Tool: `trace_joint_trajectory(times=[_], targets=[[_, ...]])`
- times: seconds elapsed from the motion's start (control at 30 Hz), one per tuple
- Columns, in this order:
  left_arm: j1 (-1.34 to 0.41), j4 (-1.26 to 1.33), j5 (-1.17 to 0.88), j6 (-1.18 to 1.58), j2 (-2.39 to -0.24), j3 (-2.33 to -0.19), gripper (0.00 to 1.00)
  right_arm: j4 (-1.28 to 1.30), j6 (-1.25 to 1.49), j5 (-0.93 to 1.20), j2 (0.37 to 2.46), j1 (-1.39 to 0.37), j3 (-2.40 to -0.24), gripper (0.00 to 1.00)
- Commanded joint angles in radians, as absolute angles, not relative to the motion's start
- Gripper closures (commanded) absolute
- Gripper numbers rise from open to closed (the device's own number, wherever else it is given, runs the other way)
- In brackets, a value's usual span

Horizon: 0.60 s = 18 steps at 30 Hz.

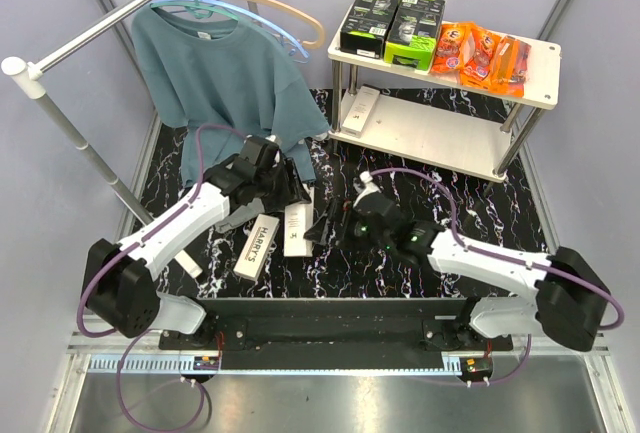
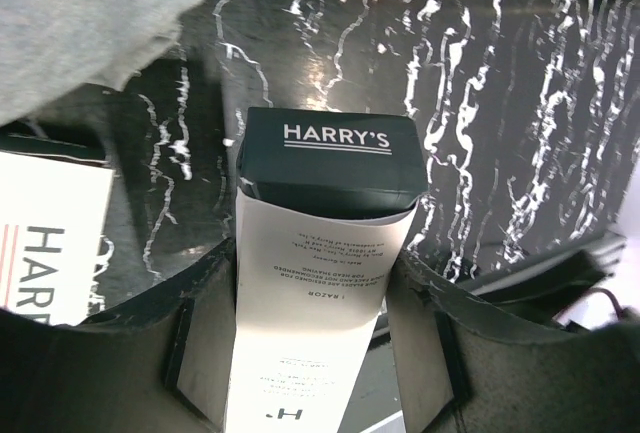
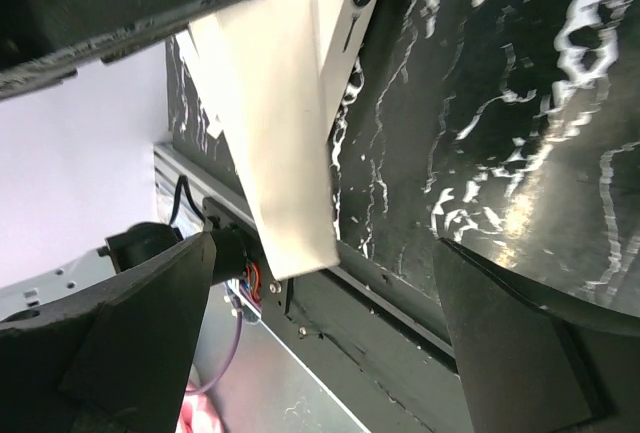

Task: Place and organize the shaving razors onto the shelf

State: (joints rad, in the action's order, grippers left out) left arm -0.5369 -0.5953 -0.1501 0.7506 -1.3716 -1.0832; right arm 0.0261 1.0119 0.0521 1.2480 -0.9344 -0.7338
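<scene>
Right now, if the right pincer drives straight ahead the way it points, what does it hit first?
Likely the white Harry's razor box gripped by the left pincer, dead ahead of the open right pincer. Gap unclear.

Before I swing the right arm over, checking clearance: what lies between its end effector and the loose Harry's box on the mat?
A second Harry's box, gripped by the left end effector; the top view shows it.

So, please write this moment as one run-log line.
left gripper: shut on HARRY'S box | right gripper: open, empty | shelf: partly stocked
</scene>
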Motion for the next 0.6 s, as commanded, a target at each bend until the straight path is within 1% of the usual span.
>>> trace_joint_trajectory(times=[0.0,0.1,0.23,0.27,0.33,0.37,0.47,0.57], targets=[[-0.532,-0.528,-0.221,0.775,-1.335,-1.068,0.65,-0.069,1.000,0.005,1.315,-0.977,-0.811,0.00],[-0.532,-0.522,-0.233,0.778,-1.332,-1.065,0.65,-0.098,1.008,-0.023,1.347,-0.992,-0.813,0.00],[-0.532,-0.511,-0.247,0.784,-1.327,-1.058,0.65,-0.117,1.012,-0.026,1.377,-0.997,-0.816,0.04],[-0.531,-0.509,-0.248,0.785,-1.324,-1.055,0.65,-0.120,1.014,-0.028,1.382,-0.999,-0.818,0.07],[-0.531,-0.502,-0.252,0.790,-1.321,-1.048,0.65,-0.127,1.017,-0.031,1.388,-1.000,-0.815,0.10],[-0.529,-0.500,-0.256,0.792,-1.319,-1.046,0.65,-0.129,1.017,-0.032,1.390,-1.000,-0.813,0.14],[-0.528,-0.494,-0.259,0.795,-1.315,-1.042,0.65,-0.133,1.017,-0.031,1.390,-1.002,-0.808,0.22],[-0.522,-0.489,-0.259,0.796,-1.310,-1.040,0.65,-0.133,1.016,-0.028,1.387,-1.002,-0.805,0.27]])
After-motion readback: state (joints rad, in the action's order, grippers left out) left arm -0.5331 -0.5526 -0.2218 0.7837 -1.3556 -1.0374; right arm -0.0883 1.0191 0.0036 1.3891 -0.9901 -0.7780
